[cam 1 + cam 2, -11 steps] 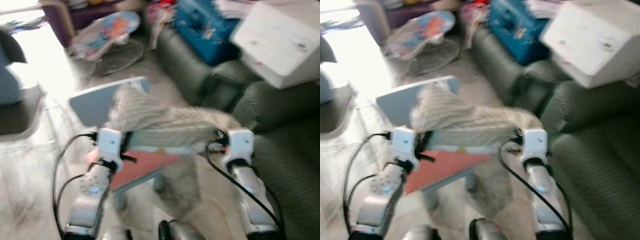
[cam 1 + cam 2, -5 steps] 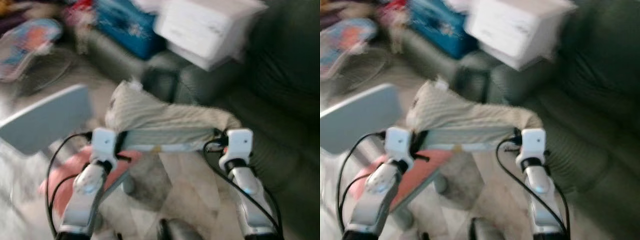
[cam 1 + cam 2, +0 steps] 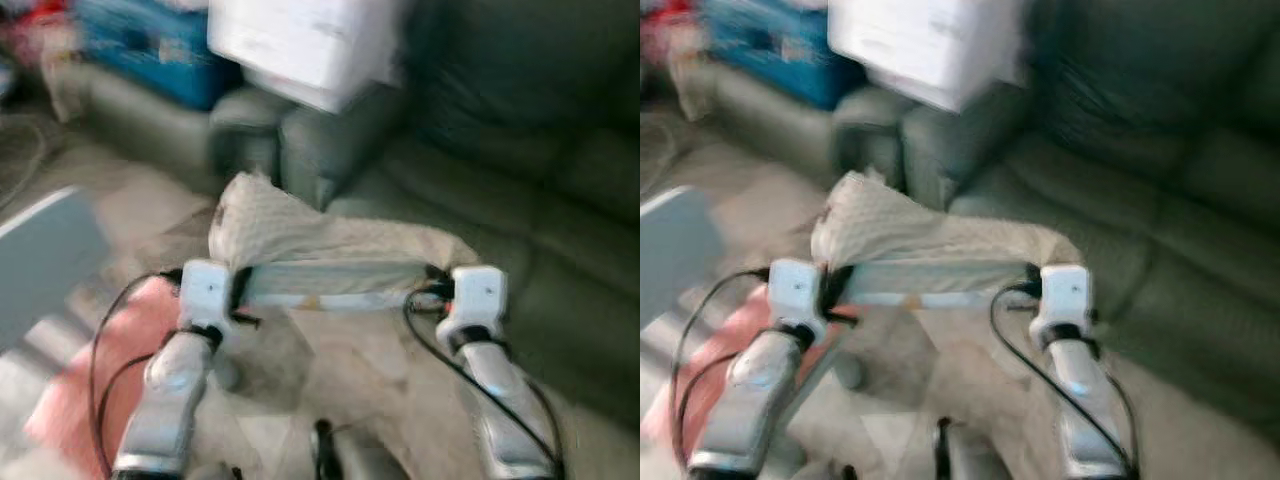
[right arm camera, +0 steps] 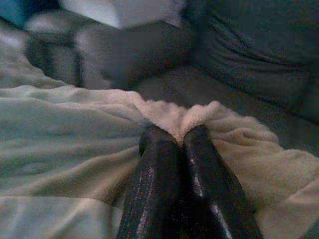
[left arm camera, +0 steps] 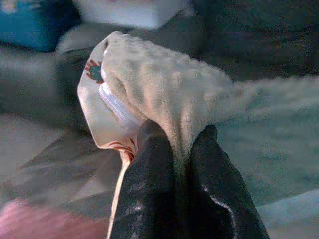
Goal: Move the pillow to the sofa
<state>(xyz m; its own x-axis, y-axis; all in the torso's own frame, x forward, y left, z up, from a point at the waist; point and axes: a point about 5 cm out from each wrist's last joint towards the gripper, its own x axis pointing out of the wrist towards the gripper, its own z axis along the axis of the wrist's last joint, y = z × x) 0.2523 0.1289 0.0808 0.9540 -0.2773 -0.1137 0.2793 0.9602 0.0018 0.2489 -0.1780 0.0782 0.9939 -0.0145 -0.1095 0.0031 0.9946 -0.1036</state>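
Now we carry pillow (image 3: 330,240) in air between both arms, not yet on sofa (image 3: 520,190). Left gripper (image 5: 174,144) pinched tight on one pillow end, near zipper; right gripper (image 4: 174,142) clamped on fluffy fabric at other end. Sofa seat just ahead and to our right, front edge near pillow. White box (image 3: 300,45) sits on sofa arm beyond. Views blurred. Pickup done, we judge; left to do: close in, lower pillow onto seat cushion, release both ends.

Both head cameras looked down at the sofa (image 3: 480,200); both wrist cameras sat close behind the pillow (image 5: 164,84).
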